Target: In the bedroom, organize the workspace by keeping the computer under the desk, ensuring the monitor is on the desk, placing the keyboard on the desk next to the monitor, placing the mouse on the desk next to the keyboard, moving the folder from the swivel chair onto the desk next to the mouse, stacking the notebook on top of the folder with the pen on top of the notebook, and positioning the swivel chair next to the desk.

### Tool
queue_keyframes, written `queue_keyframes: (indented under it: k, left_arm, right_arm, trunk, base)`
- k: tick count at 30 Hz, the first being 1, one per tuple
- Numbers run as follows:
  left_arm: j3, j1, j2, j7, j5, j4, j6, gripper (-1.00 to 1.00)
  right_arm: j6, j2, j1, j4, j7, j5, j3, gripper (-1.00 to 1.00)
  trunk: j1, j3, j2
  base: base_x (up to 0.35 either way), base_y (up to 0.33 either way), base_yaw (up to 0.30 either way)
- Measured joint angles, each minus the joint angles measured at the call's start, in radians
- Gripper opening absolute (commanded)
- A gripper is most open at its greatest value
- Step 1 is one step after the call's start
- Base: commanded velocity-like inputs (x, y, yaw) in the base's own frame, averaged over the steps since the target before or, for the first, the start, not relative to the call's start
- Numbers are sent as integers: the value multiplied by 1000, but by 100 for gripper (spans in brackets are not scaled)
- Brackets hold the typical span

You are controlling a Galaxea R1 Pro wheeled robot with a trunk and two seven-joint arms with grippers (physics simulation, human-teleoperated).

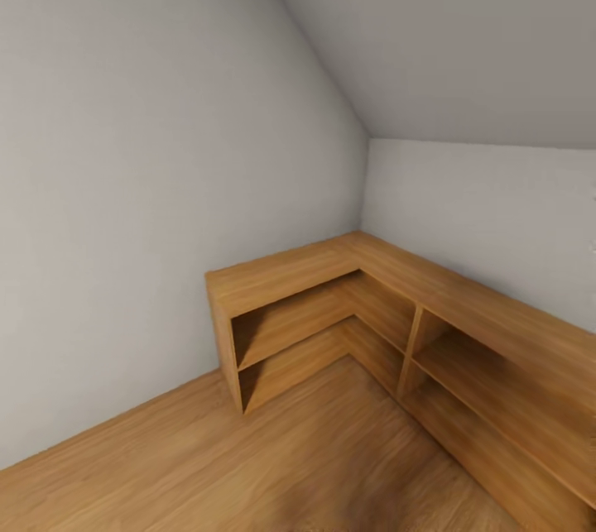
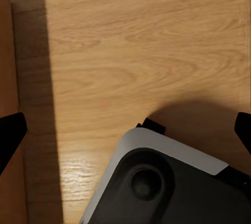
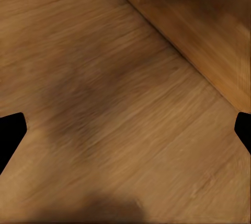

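Where we are: we are facing a bare room corner, with grey walls [image 1: 149,184] meeting under a sloped ceiling [image 1: 463,27].
Shelf: a low L-shaped wooden shelf [image 1: 290,275] is running along both walls, its open bays holding nothing we can see.
Floor: a wood-plank floor [image 1: 248,457] is spreading in front of us, with a dark shadow falling on it near the shelf, likely our own.
Task things: we are not seeing the computer, monitor, keyboard, mouse, folder, notebook, pen or swivel chair, and no counter either; we judge they are lying elsewhere in the bedroom.
How they look: we are unable to say, since none is in sight.
Left tool [image 2: 125,125]: its two dark fingertips are showing at opposite edges of the left wrist view, spread wide apart with nothing between them.
Below the left tool: it is pointing down at the floor, over a white-and-dark rounded part [image 2: 167,182] that we take for our own base.
Right tool [image 3: 125,130]: its fingertips are likewise spread wide and carrying nothing, pointing at the floor near the foot of the shelf.
Why held so: we judge both arms are hanging low and unloaded because we are travelling, not handling.
Step in hand: we are looking for the workspace; turning away from this corner seems needed.
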Motion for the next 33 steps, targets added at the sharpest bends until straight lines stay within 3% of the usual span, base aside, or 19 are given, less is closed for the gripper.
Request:
queue_keyframes:
  k: [7, 17, 33]
  left_arm:
    - [0, 0, 0, 0, 0, 0, 0, 100]
    - [0, 0, 0, 0, 0, 0, 0, 100]
    - [0, 0, 0, -1, 0, 0, -1, 100]
  right_arm:
    - [0, 0, 0, 0, 1, -1, 0, 100]
    - [0, 0, 0, 0, 1, -1, 0, 100]
    - [0, 0, 0, 0, 4, -2, 1, 100]
  trunk:
    - [0, -6, 0]
    - [0, -7, 0]
    - [-1, -7, 0]
  base:
    - [0, 159, -215]
    - [12, 15, -54]
    - [286, 0, -257]
